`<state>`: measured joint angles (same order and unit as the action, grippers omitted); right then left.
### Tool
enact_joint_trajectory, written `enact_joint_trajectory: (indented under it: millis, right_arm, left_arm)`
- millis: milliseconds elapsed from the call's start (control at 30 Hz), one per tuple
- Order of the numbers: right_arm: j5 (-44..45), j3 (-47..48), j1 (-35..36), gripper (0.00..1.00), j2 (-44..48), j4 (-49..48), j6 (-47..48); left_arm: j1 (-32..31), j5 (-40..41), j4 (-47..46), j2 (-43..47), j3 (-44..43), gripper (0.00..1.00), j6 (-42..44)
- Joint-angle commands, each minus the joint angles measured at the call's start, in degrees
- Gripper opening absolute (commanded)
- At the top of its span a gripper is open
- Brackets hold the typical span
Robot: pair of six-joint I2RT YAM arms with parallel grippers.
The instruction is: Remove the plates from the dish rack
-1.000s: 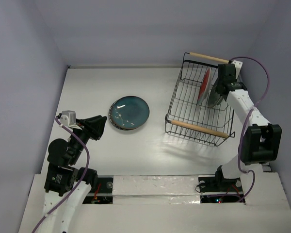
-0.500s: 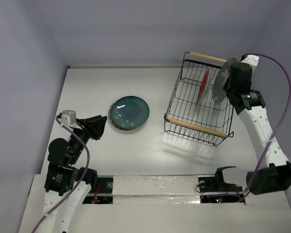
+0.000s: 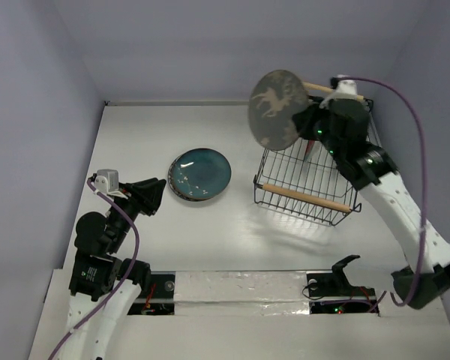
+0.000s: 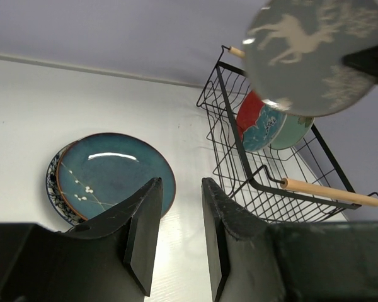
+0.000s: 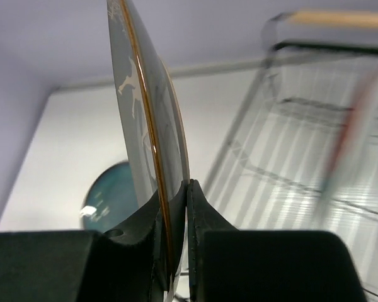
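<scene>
My right gripper (image 3: 309, 127) is shut on the rim of the grey-brown reindeer plate (image 3: 277, 109) and holds it upright in the air above the far left corner of the black wire dish rack (image 3: 285, 196). The plate shows edge-on in the right wrist view (image 5: 152, 132) and face-on in the left wrist view (image 4: 315, 50). A red-and-teal plate (image 4: 257, 119) and a pale green plate (image 4: 295, 129) stand in the rack. The dark teal plate (image 3: 200, 173) lies on the table on the white-blue floral plate (image 4: 52, 189). My left gripper (image 4: 176, 214) is open and empty, near the teal plate.
The rack has a near wooden handle (image 3: 307, 198) and a far one (image 3: 315, 88). Purple-grey walls close the table (image 3: 135, 135) at the back and both sides. A purple cable (image 3: 416, 90) loops off the right arm.
My right gripper has lifted the reindeer plate up out of the rack and swung it left, its face turning toward the camera. The left arm has not moved.
</scene>
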<state>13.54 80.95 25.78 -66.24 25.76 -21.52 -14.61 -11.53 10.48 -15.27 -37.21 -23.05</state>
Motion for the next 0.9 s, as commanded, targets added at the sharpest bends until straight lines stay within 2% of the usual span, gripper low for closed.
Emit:
enact_joint_trajectory:
  millis: [0, 100, 400, 600, 867]
  right_arm:
    - [-11.93, 2.81, 5.23, 0.00, -7.05, -14.32, -5.71]
    - [-17.91, 4.83, 8.31, 0.00, -14.08, -18.18, -8.26]
    - [-24.08, 12.57, 14.29, 0.00, -34.02, -22.23, -14.06]
    - [-25.76, 12.39, 14.30, 0.00, -40.02, -27.32, -18.38]
    - [-25.93, 11.16, 14.30, 0.00, -44.68, -27.69, -19.88]
  left_arm:
    - [0.20, -0.07, -2.13, -0.55, -0.58, 0.28, -0.15]
    - [0.20, 0.02, -2.13, -0.38, -0.58, 0.28, -0.15]
    - [0.20, 0.10, -2.13, 0.06, -0.58, 0.28, -0.15]
    - [0.20, 0.02, -2.04, 0.15, -0.58, 0.28, -0.15]
    - [0.20, -0.07, -2.13, 0.33, -0.58, 0.28, -0.15]
